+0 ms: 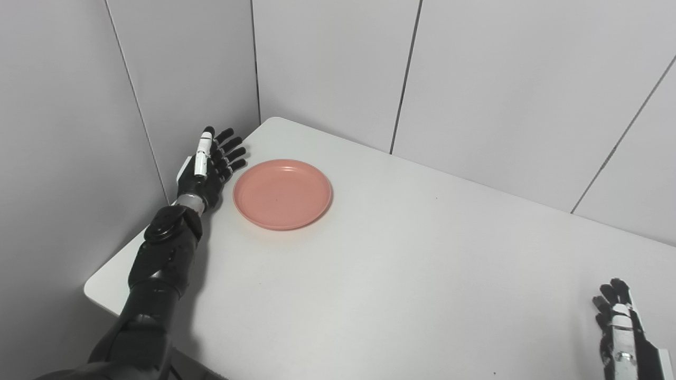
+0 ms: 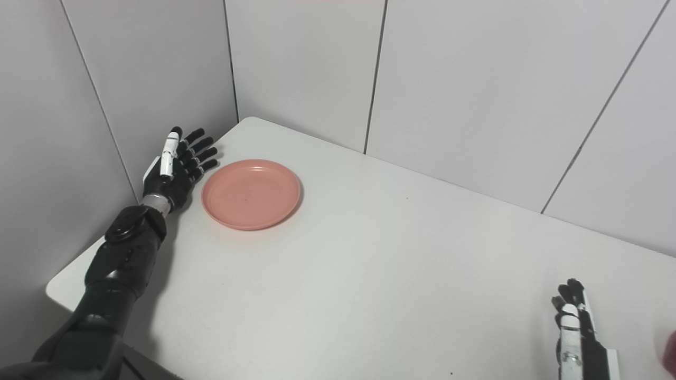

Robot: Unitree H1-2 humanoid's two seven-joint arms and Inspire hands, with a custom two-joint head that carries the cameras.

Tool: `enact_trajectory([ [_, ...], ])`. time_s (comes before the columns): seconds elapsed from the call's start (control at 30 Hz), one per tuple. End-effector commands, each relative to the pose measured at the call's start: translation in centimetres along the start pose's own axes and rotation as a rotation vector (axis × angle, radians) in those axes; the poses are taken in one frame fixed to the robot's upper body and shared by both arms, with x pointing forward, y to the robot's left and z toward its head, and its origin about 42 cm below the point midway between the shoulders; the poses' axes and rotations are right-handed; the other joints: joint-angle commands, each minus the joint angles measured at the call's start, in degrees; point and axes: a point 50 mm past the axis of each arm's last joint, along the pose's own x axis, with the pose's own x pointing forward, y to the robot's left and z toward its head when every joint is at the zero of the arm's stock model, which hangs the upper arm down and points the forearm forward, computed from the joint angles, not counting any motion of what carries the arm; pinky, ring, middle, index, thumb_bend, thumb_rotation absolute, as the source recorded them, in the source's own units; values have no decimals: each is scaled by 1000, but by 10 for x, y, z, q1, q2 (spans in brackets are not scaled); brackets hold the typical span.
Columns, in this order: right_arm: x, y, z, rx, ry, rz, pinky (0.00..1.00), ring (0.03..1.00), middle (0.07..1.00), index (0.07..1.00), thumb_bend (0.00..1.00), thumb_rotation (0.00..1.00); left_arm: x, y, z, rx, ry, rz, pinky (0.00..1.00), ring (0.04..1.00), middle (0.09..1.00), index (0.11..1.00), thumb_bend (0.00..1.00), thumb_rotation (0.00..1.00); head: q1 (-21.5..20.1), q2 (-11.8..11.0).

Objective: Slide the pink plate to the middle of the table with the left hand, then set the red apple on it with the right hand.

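The pink plate (image 1: 282, 193) lies empty near the far left corner of the white table (image 1: 401, 274). My left hand (image 1: 210, 168) stands open just left of the plate, fingers spread and pointing away, close to its rim but apart from it. At the bottom right my right hand (image 1: 617, 322) rests open above the table with nothing in it. A dark red sliver at the right edge of the right eye view may be the red apple (image 2: 670, 348); it is almost wholly cut off.
Grey panelled walls (image 1: 475, 79) enclose the table on the left and at the back. The table's left edge runs right beside my left forearm (image 1: 158, 264).
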Motion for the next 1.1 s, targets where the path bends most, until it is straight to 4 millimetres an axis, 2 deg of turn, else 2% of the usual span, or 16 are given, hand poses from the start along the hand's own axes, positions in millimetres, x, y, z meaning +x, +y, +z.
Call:
enact_trajectory([
  [0.0,8,0,18,0,-65,-2,1000,949,949,953,0,1000,8,-9,14,12,-25,-34,830,839,841,827,400,1000,0,0],
  [0.27,8,1,18,9,-62,-3,1000,950,947,950,0,1000,8,-23,13,25,-21,-55,823,834,840,820,391,1000,-1,0],
  [1.07,7,2,17,-10,-82,2,995,941,943,944,0,1000,6,-42,6,30,-2,-129,839,849,858,837,403,1000,-8,4],
])
